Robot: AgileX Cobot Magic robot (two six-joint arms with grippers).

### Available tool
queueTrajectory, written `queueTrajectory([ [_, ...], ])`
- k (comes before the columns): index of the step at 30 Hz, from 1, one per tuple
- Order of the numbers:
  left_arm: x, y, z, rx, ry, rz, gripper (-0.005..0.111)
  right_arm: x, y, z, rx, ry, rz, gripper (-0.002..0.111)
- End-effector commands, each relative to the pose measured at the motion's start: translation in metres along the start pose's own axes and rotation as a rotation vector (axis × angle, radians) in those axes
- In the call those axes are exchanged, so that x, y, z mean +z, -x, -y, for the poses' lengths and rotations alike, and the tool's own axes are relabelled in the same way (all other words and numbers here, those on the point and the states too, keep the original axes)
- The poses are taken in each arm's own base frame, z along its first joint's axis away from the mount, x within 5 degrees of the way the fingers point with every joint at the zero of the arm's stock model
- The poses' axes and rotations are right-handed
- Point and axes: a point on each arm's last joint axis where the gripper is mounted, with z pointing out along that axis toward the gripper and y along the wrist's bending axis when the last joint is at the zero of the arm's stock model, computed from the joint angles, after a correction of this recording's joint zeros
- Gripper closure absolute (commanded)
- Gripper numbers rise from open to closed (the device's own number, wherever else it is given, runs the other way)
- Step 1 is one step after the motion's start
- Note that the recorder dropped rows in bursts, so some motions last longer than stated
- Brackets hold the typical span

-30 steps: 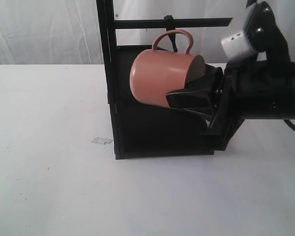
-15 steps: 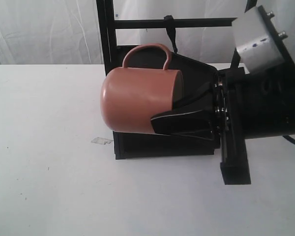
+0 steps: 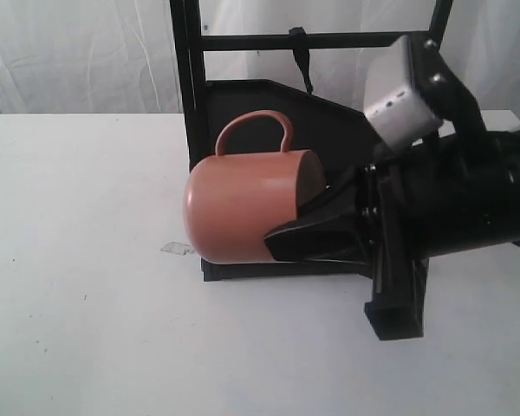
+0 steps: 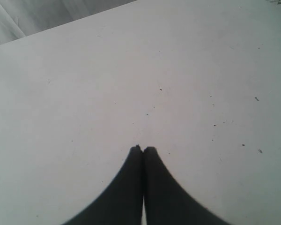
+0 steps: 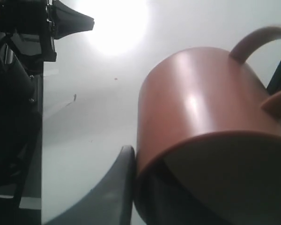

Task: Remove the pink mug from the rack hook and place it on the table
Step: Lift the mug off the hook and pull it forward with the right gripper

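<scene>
Right claw (image 3: 288,234) clamps pink mug (image 3: 238,208) by its rim, mug sideways, off the hook (image 3: 302,54) — left claw (image 4: 143,150) pinched closed, empty.

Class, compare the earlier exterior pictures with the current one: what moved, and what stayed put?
The pink mug has left the rack hook, moving down and leftward in the exterior view, carried by the right gripper, still clamped on its rim. The rack and table stayed put.
</scene>
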Motion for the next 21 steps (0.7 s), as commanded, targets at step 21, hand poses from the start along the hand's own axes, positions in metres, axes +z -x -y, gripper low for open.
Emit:
queueTrajectory([
  [21,0.0,-0.001,0.0,0.001,0.005,0.003,0.107,0.04,0.031,-0.02,0.026,-0.13,-0.689,0.108],
])
